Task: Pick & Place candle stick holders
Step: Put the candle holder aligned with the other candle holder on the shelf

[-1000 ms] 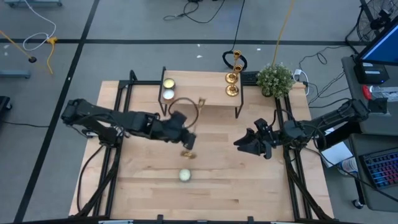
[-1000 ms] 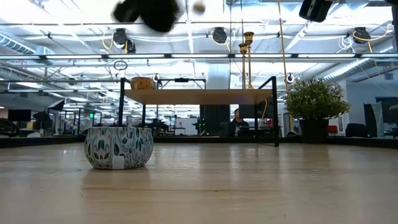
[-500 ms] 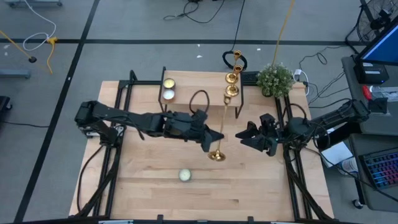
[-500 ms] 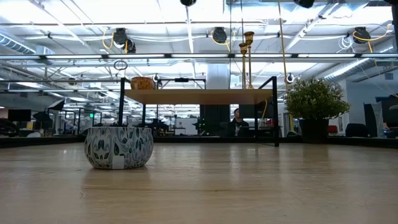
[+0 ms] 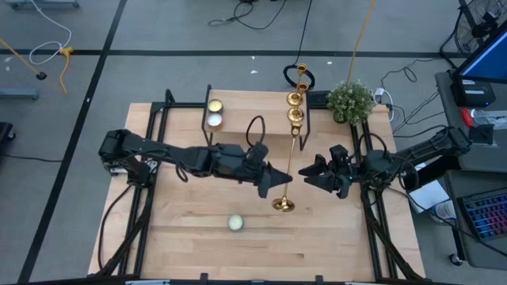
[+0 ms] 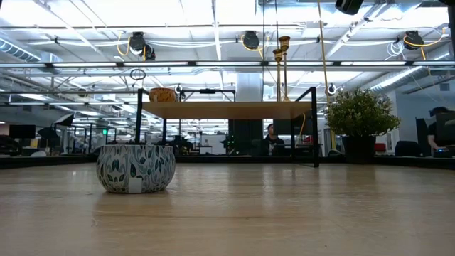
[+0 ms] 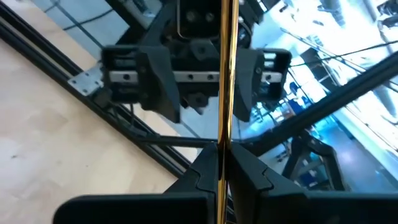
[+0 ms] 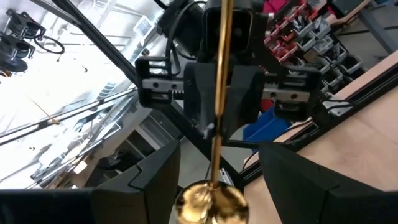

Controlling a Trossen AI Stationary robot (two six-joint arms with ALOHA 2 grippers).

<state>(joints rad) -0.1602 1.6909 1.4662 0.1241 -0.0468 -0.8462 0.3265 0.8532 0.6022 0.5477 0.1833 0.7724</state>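
My left gripper (image 5: 277, 180) is shut on a gold candle stick holder (image 5: 290, 166) above the middle of the table. The holder's round base (image 5: 283, 206) points toward the near edge and its cup end (image 5: 297, 133) toward the shelf. My right gripper (image 5: 309, 174) is open and empty just right of the stem, facing it. In the right wrist view the stem (image 8: 217, 106) and base (image 8: 210, 198) show ahead between its spread fingers. Two more gold holders (image 5: 295, 107) stand by their bases on the shelf (image 5: 261, 141). My left gripper pinches the holder's thin stem (image 7: 222, 155) between its two fingers, around mid-length. The fingers come level from the table's left and lie across the stem. The holder is lifted clear of the table, base end toward the near edge.
A round leaf-patterned candle tin (image 5: 235, 223) sits on the table near the front; it also shows in the low view (image 6: 135, 168). Two tealights (image 5: 214, 112) sit on the shelf's left part. A potted plant (image 5: 349, 100) stands at the far right corner.
My left gripper has gone up and toward the table's right edge with the holder, out of the low view's top. The holder's base still points toward the near edge and now hangs in front of my right gripper. My right gripper has stayed about where it was.
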